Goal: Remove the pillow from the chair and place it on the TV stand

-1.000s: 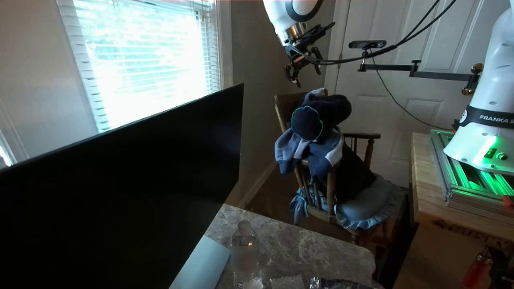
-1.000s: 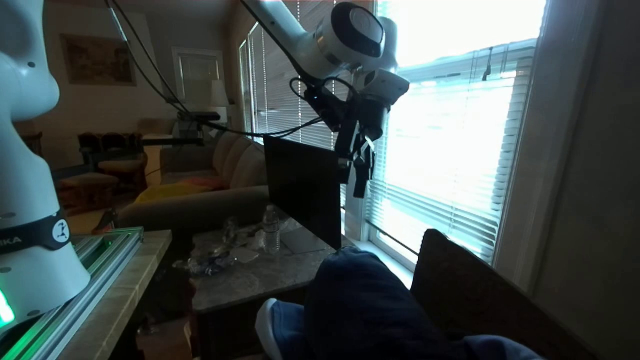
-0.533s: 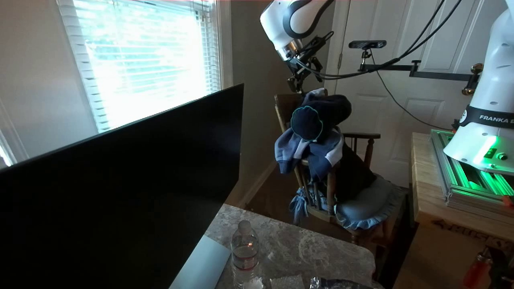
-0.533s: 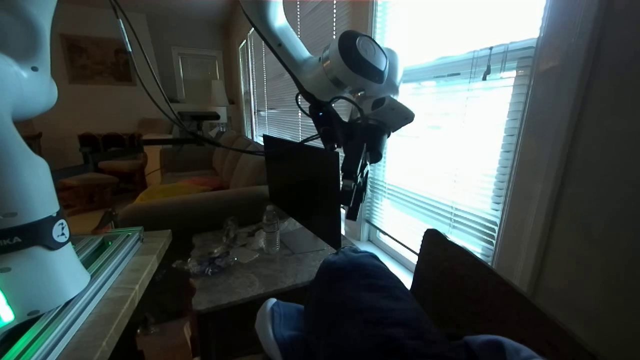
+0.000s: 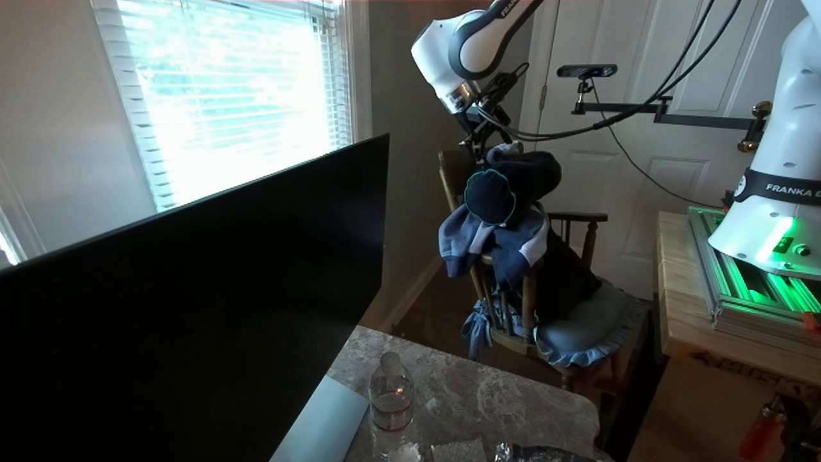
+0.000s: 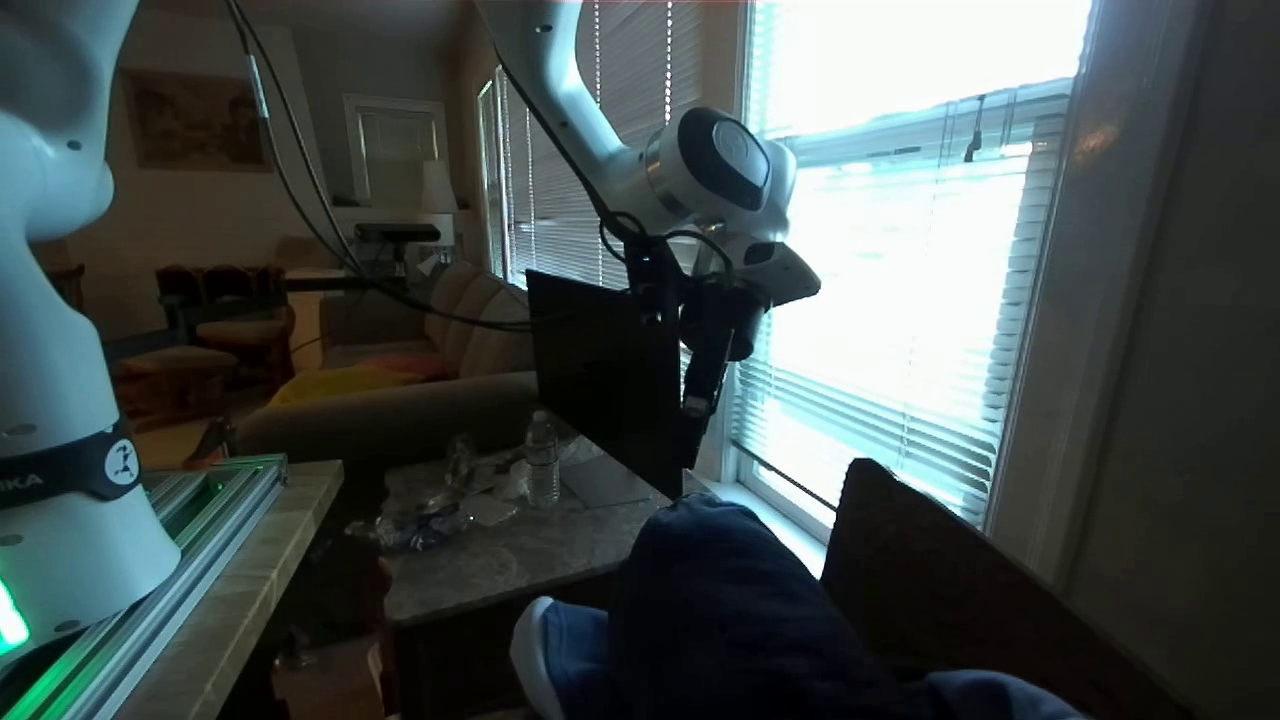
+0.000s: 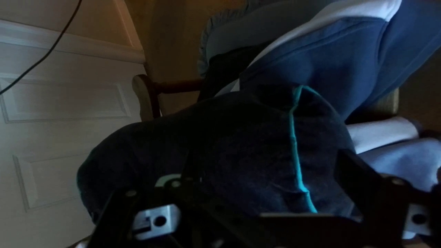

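Observation:
The pillow (image 5: 490, 196) is dark navy with teal piping. It lies on top of the wooden chair's back over a blue and white sweatshirt (image 5: 458, 240); it also shows in an exterior view (image 6: 730, 610) and in the wrist view (image 7: 234, 144). The chair (image 5: 580, 218) stands behind the TV stand (image 5: 507, 401), a stone-topped table. My gripper (image 5: 474, 151) points down at the pillow's far side, by the top of the chair back. In the wrist view my gripper (image 7: 268, 165) has its fingers wide apart, with pillow between and below them. I cannot tell whether they touch it.
A large TV (image 5: 211, 321) stands on the TV stand, with a clear bottle (image 5: 391, 404), a grey flat panel (image 5: 327, 417) and crumpled plastic (image 6: 425, 525) on its top. A window (image 6: 900, 280) and its sill are close to the arm. Cables (image 5: 577, 131) hang from the arm.
My gripper has moved down from above the chair to the level of the chair back's top and the pillow. The pillow, sweatshirt and chair have not moved.

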`<control>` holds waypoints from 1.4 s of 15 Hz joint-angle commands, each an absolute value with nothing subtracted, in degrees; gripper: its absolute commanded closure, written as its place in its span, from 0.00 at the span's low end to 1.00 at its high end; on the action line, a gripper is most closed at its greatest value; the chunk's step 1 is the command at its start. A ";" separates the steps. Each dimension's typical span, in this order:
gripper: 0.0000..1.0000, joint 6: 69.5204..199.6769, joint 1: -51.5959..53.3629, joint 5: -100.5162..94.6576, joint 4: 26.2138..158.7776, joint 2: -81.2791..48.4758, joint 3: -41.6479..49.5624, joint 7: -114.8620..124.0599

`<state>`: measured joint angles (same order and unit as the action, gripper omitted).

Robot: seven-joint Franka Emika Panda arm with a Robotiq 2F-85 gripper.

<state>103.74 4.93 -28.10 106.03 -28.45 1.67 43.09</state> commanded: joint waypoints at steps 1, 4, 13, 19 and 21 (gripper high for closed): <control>0.00 103.58 5.93 -29.69 103.79 -30.53 3.30 37.79; 0.00 104.56 5.81 -30.09 103.00 -31.65 4.37 35.14; 0.00 107.32 5.65 -28.16 103.82 -31.46 5.02 34.70; 0.00 114.74 5.01 -28.10 105.22 -32.37 5.16 31.96; 0.00 115.78 5.34 -28.47 105.09 -33.32 5.84 31.43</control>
<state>113.35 4.95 -28.66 104.81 -32.18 4.84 33.51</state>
